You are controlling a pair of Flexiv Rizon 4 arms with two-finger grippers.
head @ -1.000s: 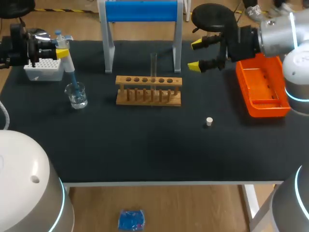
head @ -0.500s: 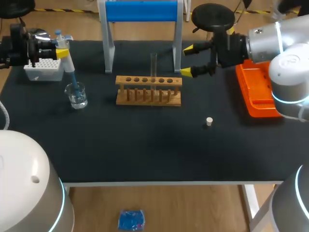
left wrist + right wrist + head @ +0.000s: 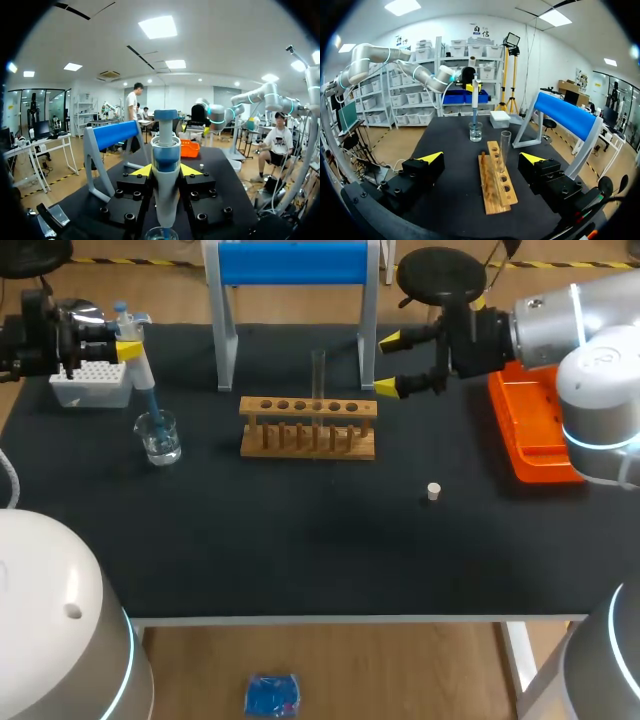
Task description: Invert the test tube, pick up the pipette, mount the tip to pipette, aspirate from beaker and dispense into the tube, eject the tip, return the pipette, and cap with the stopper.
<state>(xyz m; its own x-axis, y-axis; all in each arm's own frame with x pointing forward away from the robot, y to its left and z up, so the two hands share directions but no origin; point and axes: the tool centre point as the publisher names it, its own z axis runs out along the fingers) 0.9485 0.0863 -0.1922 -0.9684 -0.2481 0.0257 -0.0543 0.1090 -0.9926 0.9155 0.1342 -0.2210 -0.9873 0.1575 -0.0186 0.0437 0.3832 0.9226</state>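
Since one second ago, the right gripper [image 3: 392, 365] has travelled from above the orange tray [image 3: 540, 435] toward 9 o'clock; over the last half second it has held position, at 2 o'clock of the wooden rack [image 3: 308, 427]. Its fingers stand wide apart with nothing between them. The test tube [image 3: 318, 375] stands upright in the rack, ahead of this gripper. The left gripper [image 3: 130, 340] is clamped on the pipette [image 3: 143, 370] from both sides, at 10 o'clock of the rack. The blue tip [image 3: 153, 410] reaches down into the beaker [image 3: 160, 440], at 5 o'clock of the white tip box [image 3: 92, 383]. The stopper [image 3: 433, 491] rests on the black table [image 3: 300, 550], at 4 o'clock of the rack, apart from it.
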